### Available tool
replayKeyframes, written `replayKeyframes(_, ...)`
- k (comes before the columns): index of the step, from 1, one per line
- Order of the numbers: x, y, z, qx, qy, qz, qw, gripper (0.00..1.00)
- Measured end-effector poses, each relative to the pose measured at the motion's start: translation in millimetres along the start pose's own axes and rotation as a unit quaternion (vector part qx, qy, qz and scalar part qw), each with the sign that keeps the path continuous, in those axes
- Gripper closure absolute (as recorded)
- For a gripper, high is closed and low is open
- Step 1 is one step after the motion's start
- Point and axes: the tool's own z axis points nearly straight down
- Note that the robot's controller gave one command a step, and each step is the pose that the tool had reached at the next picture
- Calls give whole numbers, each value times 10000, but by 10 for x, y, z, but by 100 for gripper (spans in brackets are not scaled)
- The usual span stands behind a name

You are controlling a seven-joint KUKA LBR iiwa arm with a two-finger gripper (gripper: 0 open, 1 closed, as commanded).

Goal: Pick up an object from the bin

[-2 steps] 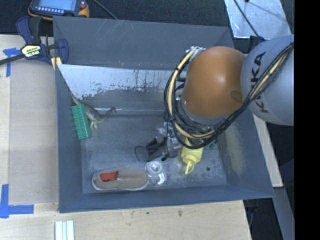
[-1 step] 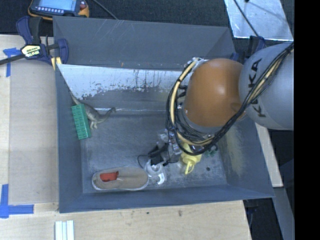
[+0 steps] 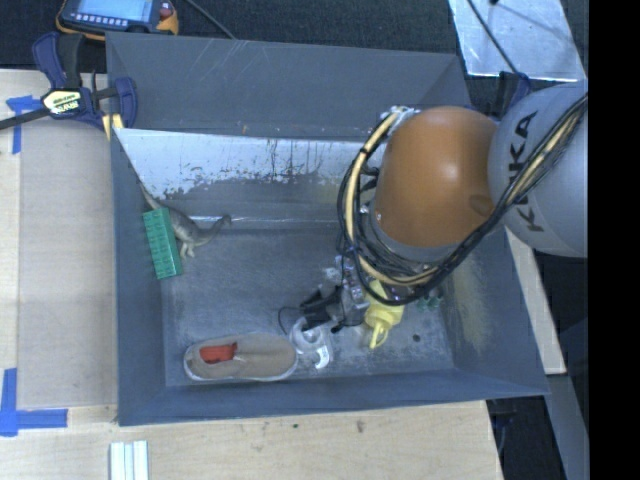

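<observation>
Nearest, a grey shoe [image 3: 245, 360] with a red insert is laid along the front wall of the bin [image 3: 300, 88]. Just behind its toe, the gripper [image 3: 335, 306] is seen low beside a yellow toy [image 3: 380, 320]; whether it is apart or closed cannot be told. Farther back on the left, a green comb [image 3: 160, 243] and a toy dinosaur [image 3: 195, 230] are found.

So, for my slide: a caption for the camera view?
Gripper in the grey bin, next to a yellow object and a beige shoe.

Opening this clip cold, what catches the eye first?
The arm's orange cover hangs over the right half of the bin, the gripper low beside a small yellow thing. A beige shoe with a red patch lies by the near wall; a green block and a grey toy dinosaur sit at the left.
</observation>
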Motion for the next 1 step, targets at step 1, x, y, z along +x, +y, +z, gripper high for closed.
replayKeyframes(1, -62, -141, 68, 32, -140, -245, 9996, 100)
